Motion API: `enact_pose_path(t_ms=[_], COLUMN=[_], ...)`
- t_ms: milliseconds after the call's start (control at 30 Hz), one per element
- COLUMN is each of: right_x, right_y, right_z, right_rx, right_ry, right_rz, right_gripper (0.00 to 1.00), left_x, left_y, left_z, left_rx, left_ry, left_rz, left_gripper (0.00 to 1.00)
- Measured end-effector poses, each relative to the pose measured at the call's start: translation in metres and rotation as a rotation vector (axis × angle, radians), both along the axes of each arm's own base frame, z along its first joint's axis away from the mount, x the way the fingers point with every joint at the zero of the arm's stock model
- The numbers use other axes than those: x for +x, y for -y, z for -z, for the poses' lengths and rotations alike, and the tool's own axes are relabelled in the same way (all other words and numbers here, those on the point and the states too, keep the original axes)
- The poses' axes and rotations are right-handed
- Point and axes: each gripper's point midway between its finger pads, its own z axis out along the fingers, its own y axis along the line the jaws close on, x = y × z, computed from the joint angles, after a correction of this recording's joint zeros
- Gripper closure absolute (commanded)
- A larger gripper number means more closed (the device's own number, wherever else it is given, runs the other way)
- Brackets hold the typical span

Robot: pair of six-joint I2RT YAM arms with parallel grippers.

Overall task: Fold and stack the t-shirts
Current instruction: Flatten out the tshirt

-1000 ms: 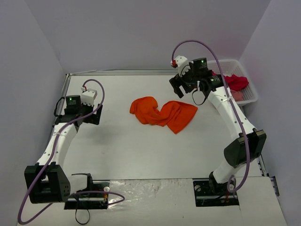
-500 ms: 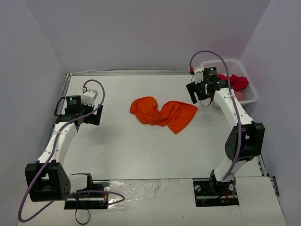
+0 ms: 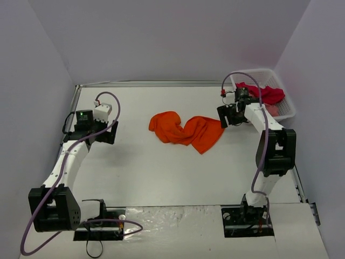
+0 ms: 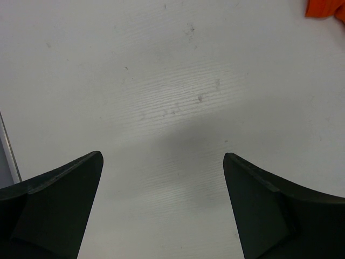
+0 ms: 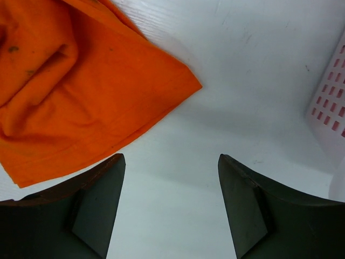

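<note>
**A:** What is seen of the setting?

**B:** A white worktop (image 3: pixel 161 172) is enclosed by plain lilac walls. Two arms are bolted at its near edge.

**A:** Where is the orange t-shirt (image 3: pixel 186 129) found?

**B:** It is laid crumpled and unfolded near the middle of the worktop, bunched into two lobes. One flat corner is pointed toward the right side.

**A:** How is the right hand (image 3: pixel 229 115) placed?

**B:** It is held just beside that right-hand corner, on the side of the white lattice basket (image 3: pixel 285 102). In the wrist view its fingers (image 5: pixel 91 205) are seen spread apart over bare worktop, released, with nothing between them. The cloth is not touched.

**A:** And the left hand (image 3: pixel 101 131)?

**B:** It is kept well apart from the shirt, over the left part of the worktop. Its fingers (image 4: pixel 59 205) are spread wide and nothing is grasped. Only a sliver of orange is caught at the upper right corner of its view.

**A:** What is held in the basket?

**B:** A crimson red t-shirt (image 3: pixel 267 94) is heaped inside, and a dusty pink t-shirt (image 3: pixel 272 109) is seen beneath it. The basket is set at the far right corner.
</note>
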Motion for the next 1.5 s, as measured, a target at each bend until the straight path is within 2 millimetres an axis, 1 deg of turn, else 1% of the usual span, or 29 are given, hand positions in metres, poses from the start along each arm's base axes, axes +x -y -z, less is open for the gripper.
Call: enact_pose_path(t_ms=[133,267,333,433,600,700,867,967,1100,1133,1200,1233,1267,1300,1367,1400,1467,1500], right_x=[-0.001,0.001,0.004,0.008,0.021,0.027,0.029,0.030,0.033,0.034,0.036,0.037,0.038,0.038,0.038,0.038,0.038,0.038], right_y=[0.005,0.003,0.002,0.000,-0.001,-0.003,-0.006,-0.007,-0.008,-0.008,-0.008,-0.008,-0.008,-0.008,-0.008,-0.008,-0.008,-0.008], right_z=[0.020,0.033,0.035,0.034,0.032,0.038,0.055,0.061,0.061,0.060,0.059,0.059,0.059,0.060,0.060,0.060,0.060,0.060], right_rx=[0.033,0.050,0.055,0.061,0.069,0.078,0.094,0.100,0.104,0.104,0.104,0.106,0.105,0.106,0.106,0.107,0.106,0.106], right_ry=[-0.051,-0.080,-0.083,-0.075,-0.056,-0.062,-0.098,-0.109,-0.106,-0.104,-0.099,-0.096,-0.096,-0.098,-0.099,-0.099,-0.099,-0.099], right_rz=[0.016,0.009,0.003,-0.001,-0.004,-0.006,-0.008,-0.010,-0.011,-0.011,-0.012,-0.012,-0.015,-0.013,-0.013,-0.012,-0.014,-0.014], right_gripper=[0.36,0.36,0.36,0.36,0.37,0.38,0.42,0.43,0.50,0.55,0.60,0.68,0.71,0.76,0.80,0.86,0.94,1.00], left_x=[0.000,0.000,0.000,0.000,0.000,0.000,0.000,0.000,0.000,0.000,0.000,0.000,0.000,0.000,0.000,0.000,0.000,0.000], left_y=[0.000,0.000,0.000,0.000,0.000,0.000,0.001,0.002,0.003,0.003,0.003,0.003,0.003,0.003,0.003,0.003,0.003,0.003], left_z=[0.000,0.000,0.000,0.000,0.000,0.000,0.000,0.000,0.000,0.000,0.000,0.000,0.000,0.000,0.000,0.000,0.000,0.000], left_rx=[0.000,0.000,0.000,0.001,0.002,0.001,-0.001,-0.002,-0.003,-0.003,-0.003,-0.003,-0.004,-0.004,-0.004,-0.004,-0.004,-0.004], left_ry=[0.000,0.000,0.001,0.000,0.000,0.000,0.001,0.001,0.001,0.001,0.001,0.001,0.001,0.001,0.001,0.001,0.001,0.001], left_rz=[0.001,0.001,0.002,0.003,0.003,0.003,0.008,0.009,0.013,0.013,0.013,0.014,0.014,0.015,0.015,0.015,0.015,0.015], left_gripper=[0.06,0.06,0.06,0.06,0.06,0.06,0.06,0.06,0.06,0.06,0.06,0.05,0.06,0.06,0.06,0.06,0.06,0.06])
